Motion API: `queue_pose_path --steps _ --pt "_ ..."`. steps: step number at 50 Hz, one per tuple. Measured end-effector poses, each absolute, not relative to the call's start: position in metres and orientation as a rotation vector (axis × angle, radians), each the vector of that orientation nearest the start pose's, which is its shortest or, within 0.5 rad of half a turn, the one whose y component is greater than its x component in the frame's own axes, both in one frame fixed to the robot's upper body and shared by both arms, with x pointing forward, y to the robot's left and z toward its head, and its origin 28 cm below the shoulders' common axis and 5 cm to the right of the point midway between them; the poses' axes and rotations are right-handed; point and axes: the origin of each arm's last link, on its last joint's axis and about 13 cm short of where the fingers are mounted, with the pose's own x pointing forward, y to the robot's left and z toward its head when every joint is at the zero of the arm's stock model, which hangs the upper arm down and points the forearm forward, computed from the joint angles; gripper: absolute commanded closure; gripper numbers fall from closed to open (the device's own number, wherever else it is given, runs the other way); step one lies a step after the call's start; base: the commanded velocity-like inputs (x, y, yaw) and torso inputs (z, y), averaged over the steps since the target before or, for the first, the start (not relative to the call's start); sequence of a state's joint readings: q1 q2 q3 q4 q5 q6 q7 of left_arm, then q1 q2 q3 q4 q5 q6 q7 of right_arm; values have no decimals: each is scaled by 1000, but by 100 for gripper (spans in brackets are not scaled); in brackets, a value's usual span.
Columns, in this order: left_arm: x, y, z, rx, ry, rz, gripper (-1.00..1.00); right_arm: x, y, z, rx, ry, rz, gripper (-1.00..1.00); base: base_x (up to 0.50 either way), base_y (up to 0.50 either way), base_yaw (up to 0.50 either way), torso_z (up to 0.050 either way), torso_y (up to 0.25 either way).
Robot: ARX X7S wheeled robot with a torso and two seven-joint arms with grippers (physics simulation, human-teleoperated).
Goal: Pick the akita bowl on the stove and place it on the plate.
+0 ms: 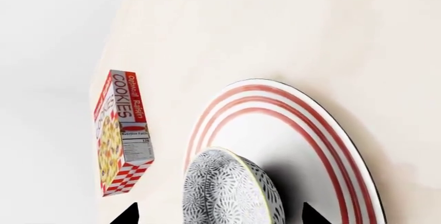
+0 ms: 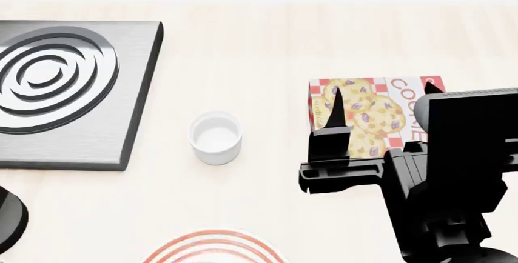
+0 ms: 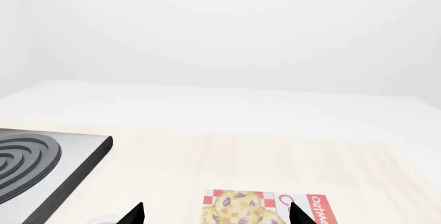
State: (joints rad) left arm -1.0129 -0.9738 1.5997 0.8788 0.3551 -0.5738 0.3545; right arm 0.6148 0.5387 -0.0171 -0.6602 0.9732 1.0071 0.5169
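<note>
While the head view cuts off most of the plate, showing only a red-ringed arc at the bottom edge, the left wrist view shows it better: the akita bowl sits over the plate's white centre, its lower part cropped by the frame edge. Can't tell whether the bowl rests on the plate or hangs just above it; a dark shadow lies beside it on the plate.

Left tool: only two black fingertips show, one on each side of the bowl, clear pale gaps between tips and bowl wall. Jaws spread wide, not touching the bowl as far as visible. Left tool itself is not visible in the head view.

Right tool: fingers spread apart, nothing between them, hovering over the cookie box, which lies flat on the table. Its arm hides part of the box's lettering. Right wrist view shows two tips and the box's top edge.

Stove far left on the table, cut by the frame edge, burner rings bare. Plain white cup stands between stove and cookie box, apart from both. Dark rounded part at the head view's lower-left edge, unidentifiable.
</note>
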Motion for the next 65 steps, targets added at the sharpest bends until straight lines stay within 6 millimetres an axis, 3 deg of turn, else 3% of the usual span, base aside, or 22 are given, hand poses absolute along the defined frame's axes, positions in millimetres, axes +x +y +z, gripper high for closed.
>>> queue_pose_path --steps 30,65 --pt "190 203 226 1293 -439 -1049 -100 234 -135 225 -23 -99 110 -100 0 0 0 0 0" --pt "189 200 266 965 -542 -903 -100 234 -135 224 -24 -99 110 -100 0 0 0 0 0"
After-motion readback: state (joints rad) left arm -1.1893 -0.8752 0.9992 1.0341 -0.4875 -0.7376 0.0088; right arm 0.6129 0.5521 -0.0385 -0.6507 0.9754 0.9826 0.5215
